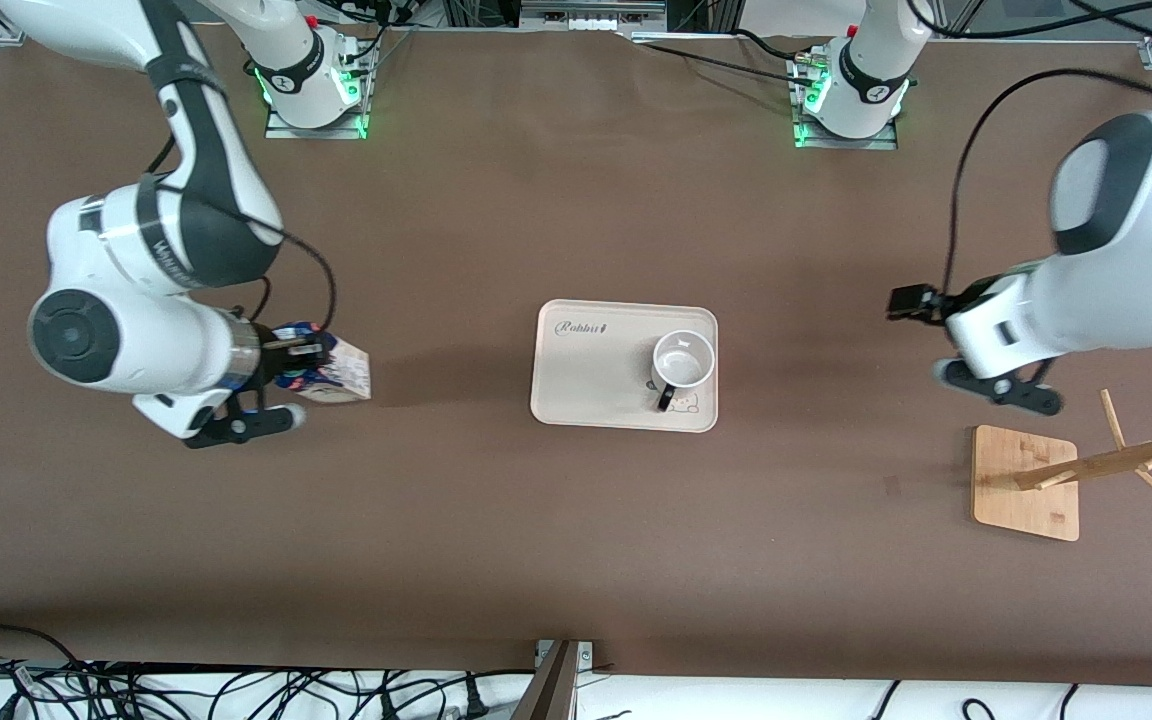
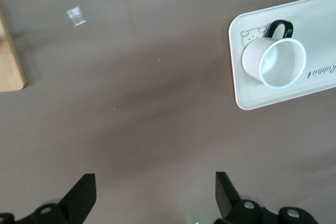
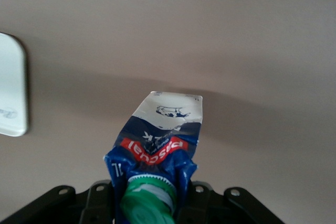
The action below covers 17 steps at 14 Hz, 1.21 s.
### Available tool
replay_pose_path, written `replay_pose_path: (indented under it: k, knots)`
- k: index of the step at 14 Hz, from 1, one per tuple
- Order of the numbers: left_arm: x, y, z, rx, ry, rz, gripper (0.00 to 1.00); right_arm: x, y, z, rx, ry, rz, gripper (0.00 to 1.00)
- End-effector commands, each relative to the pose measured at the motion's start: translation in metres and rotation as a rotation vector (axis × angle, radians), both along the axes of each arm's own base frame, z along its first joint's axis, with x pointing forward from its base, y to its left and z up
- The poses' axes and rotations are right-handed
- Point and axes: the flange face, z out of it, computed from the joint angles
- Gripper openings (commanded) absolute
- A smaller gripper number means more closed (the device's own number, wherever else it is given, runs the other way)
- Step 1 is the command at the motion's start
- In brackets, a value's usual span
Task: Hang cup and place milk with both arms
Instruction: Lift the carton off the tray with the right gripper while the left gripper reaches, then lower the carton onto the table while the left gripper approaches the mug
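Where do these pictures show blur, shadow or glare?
Front view: the left arm's elbow looks smeared at its edge, and the milk casts a soft shadow toward the tray. Right wrist view: the green cap is out of focus. Left wrist view: a broad shadow crosses the table; the cup looks sharp.

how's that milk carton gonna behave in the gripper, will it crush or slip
The milk is a thin gable-top carton, and its top looks creased where the right gripper is shut on it, so it probably dents under a firm squeeze. Its glossy printed skin may slip a little. Held near the cap end, it could swing or tilt when carried.
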Motion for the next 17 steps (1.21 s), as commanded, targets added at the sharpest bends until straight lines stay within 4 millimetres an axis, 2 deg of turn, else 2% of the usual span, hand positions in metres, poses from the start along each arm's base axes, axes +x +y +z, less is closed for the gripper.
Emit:
replay_pose_path:
  k: [1,3,7,10,11,12,13,14,16,17]
  knots:
    - [0.012,-0.017,-0.028,0.005,-0.008,0.013,1.0,-0.028,-0.026,-0.022,0.018,-0.005,-0.018,0.35]
    - [0.018,-0.044,-0.053,0.0,-0.022,-0.019,1.0,-0.032,-0.04,-0.042,0.023,-0.019,-0.018,0.35]
    - [0.026,-0.089,-0.102,-0.005,-0.05,-0.044,1.0,-0.037,-0.042,-0.064,0.023,-0.038,-0.022,0.37]
    - [0.02,-0.13,-0.128,0.009,-0.056,-0.035,1.0,-0.038,-0.044,-0.076,0.02,-0.04,-0.027,0.49]
    - [0.014,-0.149,-0.13,0.023,-0.054,-0.015,1.0,-0.038,-0.044,-0.072,0.02,-0.042,-0.028,0.71]
    - [0.011,-0.157,-0.135,0.031,-0.055,0.013,1.0,-0.037,-0.044,-0.068,0.02,-0.045,-0.034,0.85]
    - [0.005,-0.168,-0.136,0.037,-0.053,0.023,1.0,-0.036,-0.043,-0.062,0.018,-0.055,-0.04,0.94]
    - [-0.005,-0.179,-0.141,0.051,-0.041,0.035,1.0,-0.033,-0.042,-0.05,0.022,-0.076,-0.039,1.0]
    - [-0.037,-0.204,-0.147,0.071,-0.051,0.064,1.0,-0.03,-0.039,-0.022,0.028,-0.095,-0.027,1.0]
    - [-0.05,-0.209,-0.153,0.07,-0.07,0.07,1.0,-0.03,-0.037,-0.008,0.028,-0.082,-0.023,1.0]
